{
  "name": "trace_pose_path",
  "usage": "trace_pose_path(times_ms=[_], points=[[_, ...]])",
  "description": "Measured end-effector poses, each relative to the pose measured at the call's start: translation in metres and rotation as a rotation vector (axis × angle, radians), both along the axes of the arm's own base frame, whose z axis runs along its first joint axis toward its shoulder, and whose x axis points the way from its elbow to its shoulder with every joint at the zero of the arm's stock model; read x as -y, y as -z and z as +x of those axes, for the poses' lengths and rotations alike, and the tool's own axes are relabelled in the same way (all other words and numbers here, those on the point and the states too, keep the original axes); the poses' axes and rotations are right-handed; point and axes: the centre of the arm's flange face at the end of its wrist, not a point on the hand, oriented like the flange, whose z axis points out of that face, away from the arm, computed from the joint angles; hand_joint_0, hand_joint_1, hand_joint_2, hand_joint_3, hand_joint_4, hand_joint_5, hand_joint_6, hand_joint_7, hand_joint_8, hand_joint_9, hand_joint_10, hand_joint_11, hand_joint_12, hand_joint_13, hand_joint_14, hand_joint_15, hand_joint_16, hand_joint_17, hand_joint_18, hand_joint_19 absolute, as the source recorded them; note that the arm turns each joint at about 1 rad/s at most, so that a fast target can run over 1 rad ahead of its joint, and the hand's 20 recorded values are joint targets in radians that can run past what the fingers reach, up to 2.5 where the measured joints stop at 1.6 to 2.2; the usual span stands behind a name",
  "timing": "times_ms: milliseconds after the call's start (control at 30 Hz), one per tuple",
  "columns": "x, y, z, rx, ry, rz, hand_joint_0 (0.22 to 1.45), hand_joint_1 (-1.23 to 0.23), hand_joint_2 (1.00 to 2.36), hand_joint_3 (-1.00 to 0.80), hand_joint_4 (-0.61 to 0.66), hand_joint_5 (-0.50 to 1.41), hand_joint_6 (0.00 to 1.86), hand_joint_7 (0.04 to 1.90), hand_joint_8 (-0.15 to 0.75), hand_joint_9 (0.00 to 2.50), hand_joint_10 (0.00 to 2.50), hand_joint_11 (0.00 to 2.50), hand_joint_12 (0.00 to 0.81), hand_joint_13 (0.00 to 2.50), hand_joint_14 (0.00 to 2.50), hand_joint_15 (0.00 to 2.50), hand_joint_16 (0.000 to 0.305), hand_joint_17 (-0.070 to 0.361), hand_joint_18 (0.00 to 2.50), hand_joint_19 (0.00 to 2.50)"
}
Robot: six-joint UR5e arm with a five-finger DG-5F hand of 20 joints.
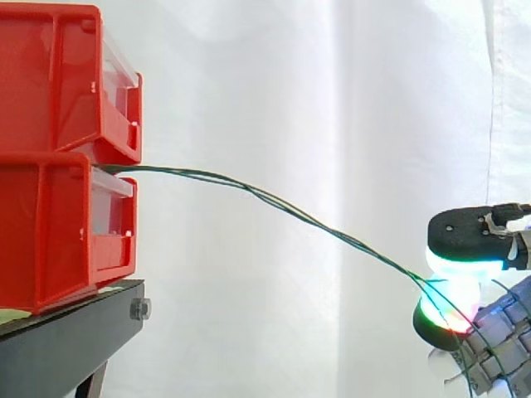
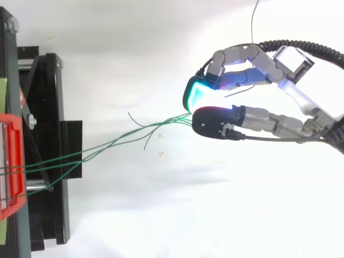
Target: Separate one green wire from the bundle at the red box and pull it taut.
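Note:
Two red bins [image 1: 58, 157] are stacked on a black stand [image 1: 66, 332] at the left. A bundle of thin green wires [image 1: 274, 201] leaves the gap between the bins and runs right in a gentle downward curve to my hand [image 1: 473, 236]. The hand is low at the right, with its glowing fingertips [image 1: 452, 269] pinched together on the wires. From above, the green wires [image 2: 107, 146] fan slightly from the red box [image 2: 11, 161] and meet between the fingertips of the hand [image 2: 220, 122]. Two or three loose wire ends [image 2: 141, 131] stick out short of the pinch.
A white curtain hangs behind the work, and the surface under the wires is white. The black stand [image 2: 37, 150] fills the left edge from above. A thin wire tail [image 2: 252, 19] trails beyond the hand.

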Motion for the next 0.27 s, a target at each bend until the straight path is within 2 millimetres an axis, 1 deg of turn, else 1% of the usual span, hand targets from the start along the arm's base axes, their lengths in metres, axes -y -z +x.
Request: trace_pose_path(times_ms=[267], points=[[0.0000, 0.0001, 0.0000, 0.000, 0.000, 0.000, 0.61, -0.72, 1.02, -0.16, -0.02, -0.11, 0.87, 1.12, 0.242, 0.97, 0.01, 0.29, 0.348, 0.73, 0.01, 0.34, 0.052, 0.116, 0.64, 0.51]])
